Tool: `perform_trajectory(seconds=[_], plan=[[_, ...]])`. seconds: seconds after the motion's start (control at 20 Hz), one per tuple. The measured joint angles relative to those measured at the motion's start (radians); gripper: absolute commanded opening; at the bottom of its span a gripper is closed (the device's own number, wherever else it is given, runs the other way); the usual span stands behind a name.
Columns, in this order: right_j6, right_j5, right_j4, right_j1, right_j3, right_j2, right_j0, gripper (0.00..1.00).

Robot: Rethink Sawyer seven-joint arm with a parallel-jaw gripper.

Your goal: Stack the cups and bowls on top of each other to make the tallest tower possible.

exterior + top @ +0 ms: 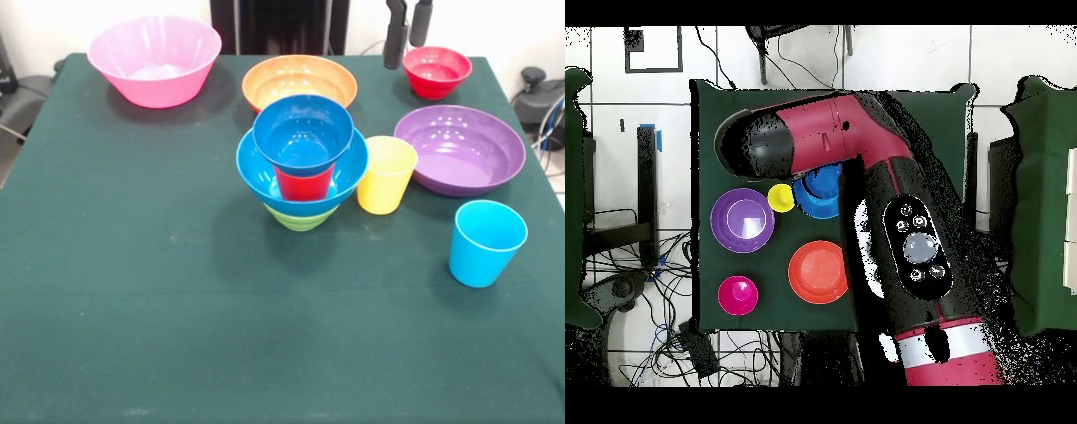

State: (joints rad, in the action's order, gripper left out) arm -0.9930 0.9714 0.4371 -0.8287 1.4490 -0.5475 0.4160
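Observation:
The tower stands mid-table: an upright green bowl, the large blue bowl on it, the red cup inside that, and the small blue bowl on top. It shows as a blue pile in the overhead view. The sky-blue cup stands alone at the front right. The yellow cup stands beside the tower, also in the overhead view. My gripper hangs open and empty above the sky-blue cup.
The purple bowl lies right of the yellow cup. The orange bowl sits behind the tower, and the pink bowl at the far left. My arm covers much of the table in the overhead view.

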Motion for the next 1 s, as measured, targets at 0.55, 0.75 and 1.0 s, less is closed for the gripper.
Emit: perform_trajectory(seconds=[0.55,0.75,1.0], plan=[[-0.006,-0.064,-0.008,0.021,-0.016,0.015,-0.012,1.00],[-0.019,-0.089,-0.008,0.050,-0.042,0.031,-0.027,1.00],[-0.032,-0.109,-0.008,0.091,-0.088,0.045,-0.043,1.00]])
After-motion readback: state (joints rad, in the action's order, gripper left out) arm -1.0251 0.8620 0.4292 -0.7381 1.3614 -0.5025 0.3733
